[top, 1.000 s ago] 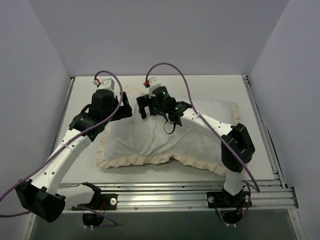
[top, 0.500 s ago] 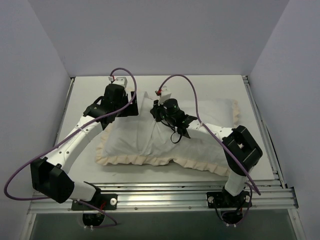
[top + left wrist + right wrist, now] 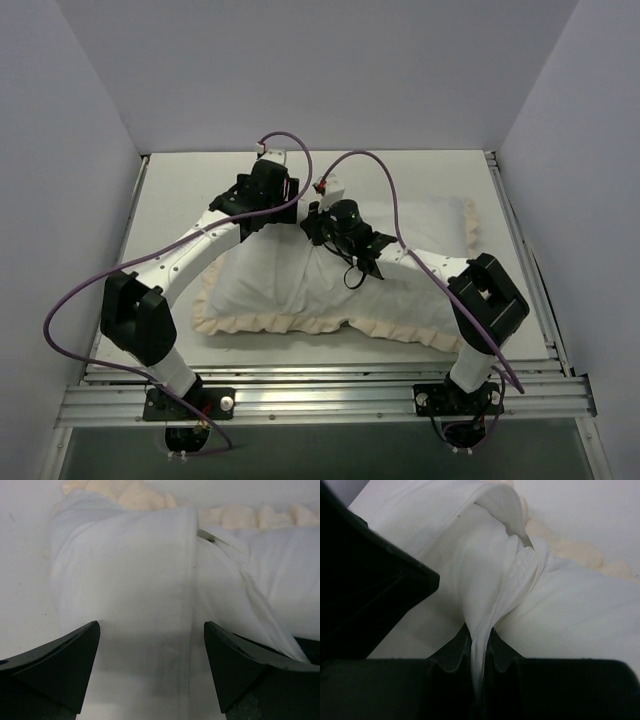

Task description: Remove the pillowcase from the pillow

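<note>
The pillowcase [image 3: 270, 285] lies white face up on the table, its cream ruffled edge [image 3: 270, 322] running along the front. The pillow is hidden inside it. My right gripper [image 3: 314, 224] is at the cover's far middle, shut on a pinched-up fold of the white fabric [image 3: 490, 595]; in the right wrist view the cloth runs down between the closed fingers of the gripper [image 3: 481, 655]. Just to its left, my left gripper [image 3: 281, 207] is open above the cover. In the left wrist view its gripper [image 3: 151, 670] straddles a seam of the pillowcase [image 3: 130, 580] with nothing between its fingers [image 3: 60, 670].
White table [image 3: 180, 190] enclosed by pale walls at the left, back and right. Aluminium rails [image 3: 330, 385] run along the near edge. Purple cables [image 3: 375, 180] loop over both arms. The left arm's black body [image 3: 365, 580] is close beside the right gripper.
My right gripper went from open to shut on the fabric fold and moved slightly right. The left arm swung right along the far edge, ending next to the right gripper, still open.
</note>
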